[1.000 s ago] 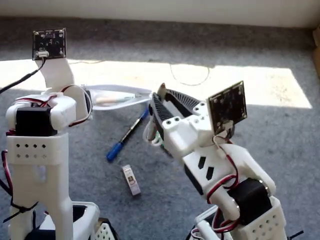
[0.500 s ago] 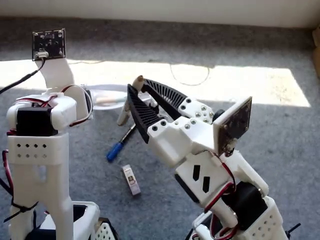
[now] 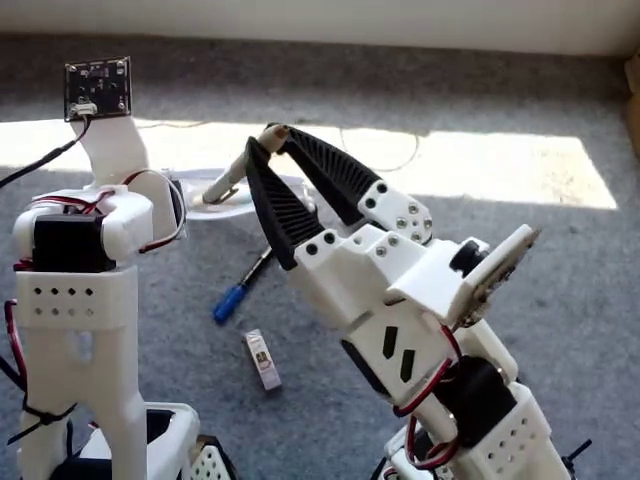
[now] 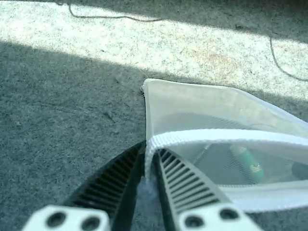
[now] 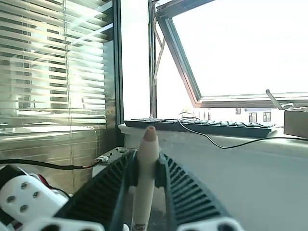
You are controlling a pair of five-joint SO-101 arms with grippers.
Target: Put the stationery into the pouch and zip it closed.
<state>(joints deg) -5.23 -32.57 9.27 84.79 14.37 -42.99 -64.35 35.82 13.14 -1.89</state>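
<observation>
Pouch (image 4: pixel 207 110) corner pinched between the left gripper (image 4: pixel 150 153)'s ribbed black fingers (image 4: pixel 185 180), clenched on the woven white band that edges the mouth. Translucent white mesh walls, slack and wedge-shaped, spreading away from the grip over coarse grey carpet (image 4: pixel 57 120). Through the mesh, a slim item with a green end (image 4: pixel 248 161) lying inside.

On the right gripper (image 3: pixel 270 138), curved black fingers (image 5: pixel 185 192) with the same ridged inner faces, grasping a slim white pen (image 3: pixel 232 172) close to its rounded tan tip. Tip poking out just past the fingertips. Barrel tilted and raised off the carpet, slanting down toward the pouch in the high view. Lower end overlapping the pale mesh there; contact impossible to judge.

Farther out, a blue pen (image 3: pixel 243 282) with a dark barrel and a blue cap, flat on the carpet between the two arms, nearer the bases than the pouch. Close by but apart from it, a small white rectangular box (image 3: pixel 262 359), also flat.

White moulded plastic arm bodies (image 3: pixel 80 270) with red wiring. Beyond the pouch, a bright sunlit band across the carpet, with a thin looping cable (image 3: pixel 380 150) lying in it.
</observation>
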